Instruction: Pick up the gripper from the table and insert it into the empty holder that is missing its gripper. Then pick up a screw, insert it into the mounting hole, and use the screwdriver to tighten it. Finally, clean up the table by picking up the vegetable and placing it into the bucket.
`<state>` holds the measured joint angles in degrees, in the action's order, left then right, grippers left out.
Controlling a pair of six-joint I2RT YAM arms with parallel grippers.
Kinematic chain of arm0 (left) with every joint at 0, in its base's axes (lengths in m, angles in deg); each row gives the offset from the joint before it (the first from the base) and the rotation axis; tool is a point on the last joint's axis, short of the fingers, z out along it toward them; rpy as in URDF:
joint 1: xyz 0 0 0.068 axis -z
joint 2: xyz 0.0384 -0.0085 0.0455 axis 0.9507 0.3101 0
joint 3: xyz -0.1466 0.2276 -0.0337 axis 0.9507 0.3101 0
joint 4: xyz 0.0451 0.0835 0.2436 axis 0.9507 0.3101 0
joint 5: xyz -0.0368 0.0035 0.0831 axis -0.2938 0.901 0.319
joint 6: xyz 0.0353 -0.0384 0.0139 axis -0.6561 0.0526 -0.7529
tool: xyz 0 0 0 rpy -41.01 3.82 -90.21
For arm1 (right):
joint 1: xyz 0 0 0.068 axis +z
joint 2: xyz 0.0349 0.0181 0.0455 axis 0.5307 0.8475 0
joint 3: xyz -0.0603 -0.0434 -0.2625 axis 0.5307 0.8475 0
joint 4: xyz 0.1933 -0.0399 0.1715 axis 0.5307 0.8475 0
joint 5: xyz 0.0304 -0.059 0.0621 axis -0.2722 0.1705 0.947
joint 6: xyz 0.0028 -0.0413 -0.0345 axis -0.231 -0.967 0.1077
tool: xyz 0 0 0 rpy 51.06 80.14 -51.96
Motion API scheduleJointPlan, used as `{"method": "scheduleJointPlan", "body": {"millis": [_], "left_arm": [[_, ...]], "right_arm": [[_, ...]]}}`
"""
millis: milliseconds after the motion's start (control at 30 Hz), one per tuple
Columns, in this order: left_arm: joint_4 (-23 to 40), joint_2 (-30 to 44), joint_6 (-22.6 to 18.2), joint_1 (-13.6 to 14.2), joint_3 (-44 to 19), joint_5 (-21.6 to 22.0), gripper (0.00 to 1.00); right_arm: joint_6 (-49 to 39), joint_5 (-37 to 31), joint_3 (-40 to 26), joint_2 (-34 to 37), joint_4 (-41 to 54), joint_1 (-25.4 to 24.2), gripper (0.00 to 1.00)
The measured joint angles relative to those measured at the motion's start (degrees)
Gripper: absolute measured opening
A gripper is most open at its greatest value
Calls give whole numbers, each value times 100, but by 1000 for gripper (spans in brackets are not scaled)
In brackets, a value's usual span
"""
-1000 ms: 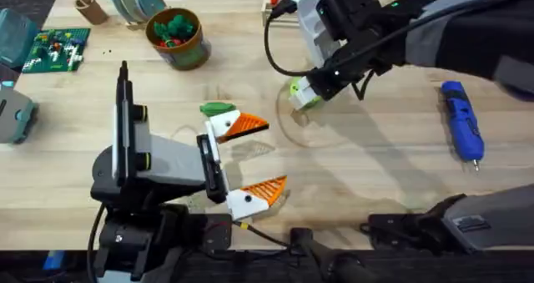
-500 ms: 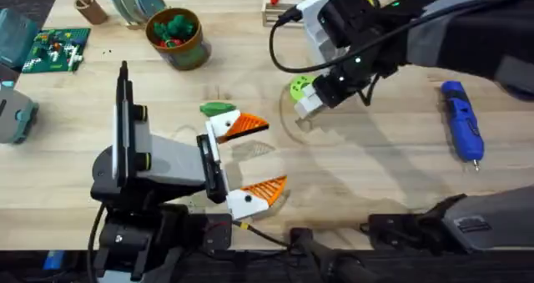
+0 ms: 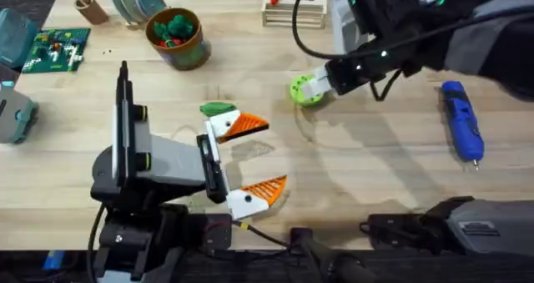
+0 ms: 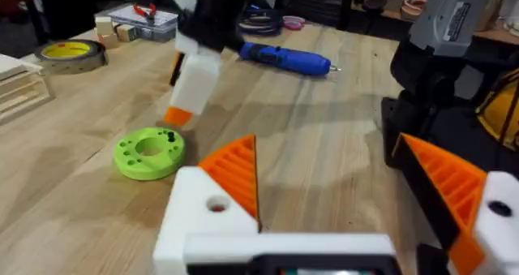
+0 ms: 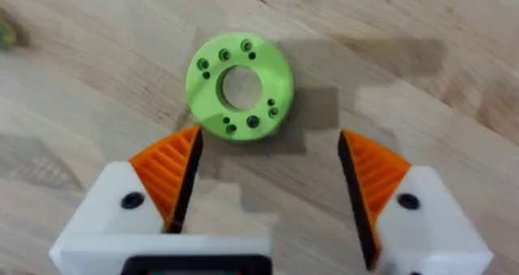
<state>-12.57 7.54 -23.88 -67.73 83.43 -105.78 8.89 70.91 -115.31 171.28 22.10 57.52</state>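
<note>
Matt lime-green plastic disc on a smooth pale wooden table, ribbed orange pads.

The surface is pale wood with fine grain; on it lie a lime-green disc with dark holes, a bright-blue screwdriver and a dark-green pod. Both pincers, left and right, are white blocks with orange ribbed pads. At upper left an olive-brown bucket with a yellowish rim holds green and red pieces.
</note>
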Motion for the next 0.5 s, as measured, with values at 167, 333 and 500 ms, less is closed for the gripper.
{"method": "scheduleJointPlan", "body": {"millis": [167, 333, 500], "left_arm": [[0, 0, 0, 0, 0, 0, 993], [0, 0, 0, 0, 0, 0, 993], [0, 0, 0, 0, 0, 2, 993]], "right_arm": [[157, 34, 356, 0, -359, 141, 966], [291, 50, 571, 0, -881, 217, 964], [388, 65, 644, 0, -1027, 217, 919]]}}
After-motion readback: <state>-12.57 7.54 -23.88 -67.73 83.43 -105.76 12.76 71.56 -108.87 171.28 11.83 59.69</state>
